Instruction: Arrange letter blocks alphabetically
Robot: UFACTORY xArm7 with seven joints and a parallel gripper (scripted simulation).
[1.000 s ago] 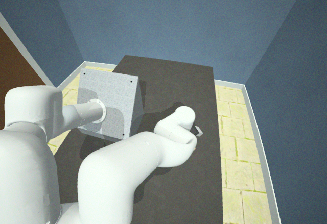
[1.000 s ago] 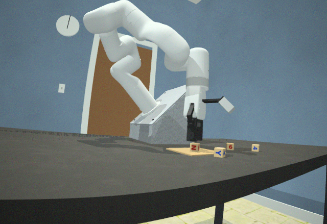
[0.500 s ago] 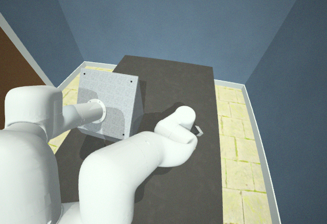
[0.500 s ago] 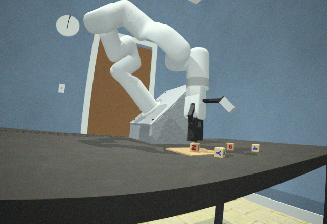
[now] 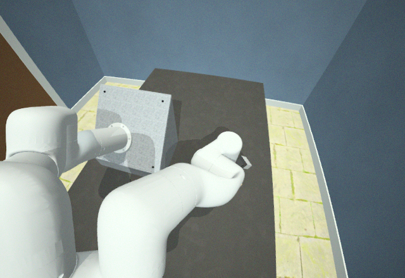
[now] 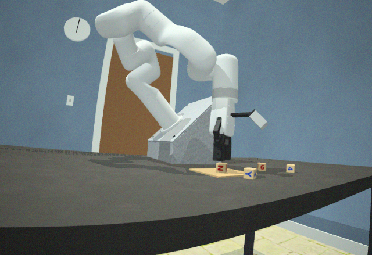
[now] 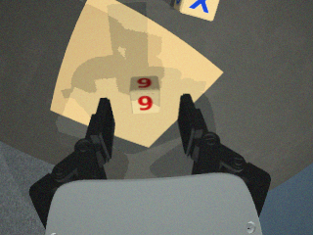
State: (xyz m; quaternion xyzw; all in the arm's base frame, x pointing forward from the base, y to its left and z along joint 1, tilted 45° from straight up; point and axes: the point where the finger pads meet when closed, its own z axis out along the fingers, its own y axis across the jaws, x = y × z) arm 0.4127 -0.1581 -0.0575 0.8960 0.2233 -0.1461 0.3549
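A: State position relative to the gripper [image 6: 222, 158] [image 7: 145, 97].
B: See the N-faced block [image 6: 221, 167] [image 7: 145, 95] straight below the gripper, on the mat [image 6: 207, 171] [image 7: 196, 73], centred between the finger lines and just beyond the tips. Cannot report a long axis on a cube; judge its sides nearly parallel to the fingers.
A: Describe the fingers.
B: Parted, wider than the block, with nothing between. Not touching the block, as far as seen.
A: Give the reading of the block.
B: Note red 9 or 6 shapes on two faces in the wrist view, N on a side in the exterior view. Take the brighter numeral as probably on top; hence suspect the fourth block, due off the mat.
A: Advise on the coming move.
B: Lower straight down, close across two opposite sides, lift clear. Beware of scraping the mat.
A: Count.
B: Count one gripper, one mat, four blocks. Besides the one below, find the Y-faced block [image 6: 249, 173] [image 7: 198, 6] off the mat, out toward the camera side of the gripper; in the exterior view, log the 6-marked block [image 6: 261, 166] and the 4-marked block [image 6: 290, 168] right of the gripper, on the tabletop [image 6: 120, 192] [image 7: 264, 73].
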